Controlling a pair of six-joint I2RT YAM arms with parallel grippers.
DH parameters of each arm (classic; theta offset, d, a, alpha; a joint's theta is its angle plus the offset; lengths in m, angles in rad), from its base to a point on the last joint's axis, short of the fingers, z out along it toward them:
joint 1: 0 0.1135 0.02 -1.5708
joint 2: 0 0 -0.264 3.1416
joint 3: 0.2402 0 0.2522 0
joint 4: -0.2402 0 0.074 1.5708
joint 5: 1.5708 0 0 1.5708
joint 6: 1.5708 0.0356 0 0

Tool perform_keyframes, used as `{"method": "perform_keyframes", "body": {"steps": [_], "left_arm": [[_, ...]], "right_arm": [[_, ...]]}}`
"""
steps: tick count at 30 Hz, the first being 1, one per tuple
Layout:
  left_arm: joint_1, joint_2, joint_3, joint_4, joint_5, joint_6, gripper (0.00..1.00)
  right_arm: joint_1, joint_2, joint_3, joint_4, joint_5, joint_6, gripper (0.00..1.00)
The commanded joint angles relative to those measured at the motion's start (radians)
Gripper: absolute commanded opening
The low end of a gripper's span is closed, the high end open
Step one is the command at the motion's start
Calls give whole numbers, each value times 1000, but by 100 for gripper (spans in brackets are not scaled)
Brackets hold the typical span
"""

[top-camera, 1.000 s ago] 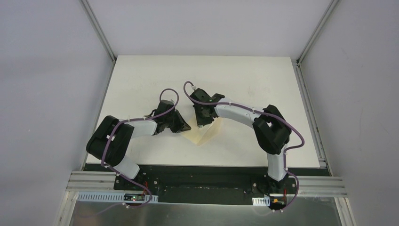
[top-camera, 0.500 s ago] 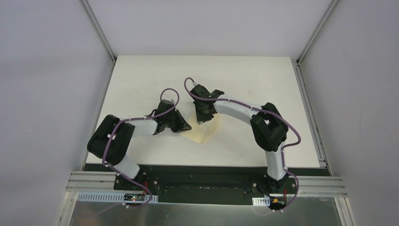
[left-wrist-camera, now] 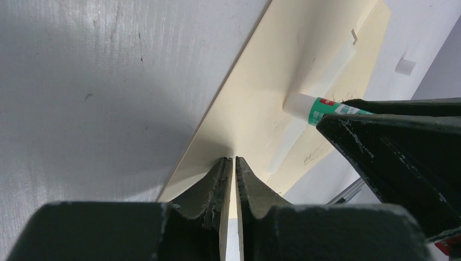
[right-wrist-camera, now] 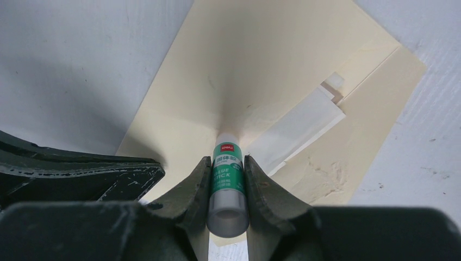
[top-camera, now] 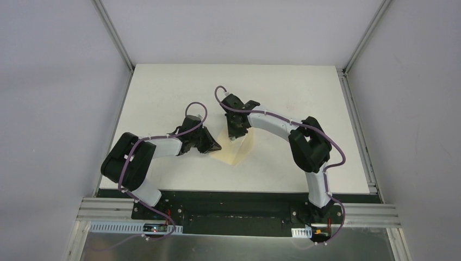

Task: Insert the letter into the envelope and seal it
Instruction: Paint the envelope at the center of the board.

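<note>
The yellow-tan envelope (top-camera: 237, 153) lies on the table between my two arms, with its big cream flap (right-wrist-camera: 261, 70) open flat. My left gripper (left-wrist-camera: 234, 163) is shut and presses on the flap near its edge, with paper showing between its jaws. My right gripper (right-wrist-camera: 227, 163) is shut on a green and white glue stick (right-wrist-camera: 228, 176), whose tip presses on the inside of the flap. From the left wrist the glue stick (left-wrist-camera: 312, 107) comes in from the right. A paler strip (right-wrist-camera: 304, 126) lies along the fold; I cannot tell if it is the letter.
A small white cap-like piece (left-wrist-camera: 405, 66) lies on the white table (top-camera: 304, 92) beyond the envelope. Grey walls and metal rails (top-camera: 356, 125) enclose the table on three sides. The left gripper (top-camera: 215, 146) and right gripper (top-camera: 235, 135) sit close together over the envelope.
The right gripper has moved a little away from the bases, carrying the glue stick along the flap. The left arm has stayed still.
</note>
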Motion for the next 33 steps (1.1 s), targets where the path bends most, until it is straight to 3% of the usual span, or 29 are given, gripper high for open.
{"method": "perform_keyframes", "body": {"steps": [1, 18, 33], "left_arm": [[6, 36, -22, -91, -51, 40, 11], [8, 31, -18, -94, -53, 43, 11], [10, 50, -11, -92, -45, 29, 11]], "right_arm": [[-38, 29, 15, -17, 65, -15, 0], [-119, 66, 77, -22, 64, -49, 0], [-76, 59, 68, -18, 19, -46, 0]]}}
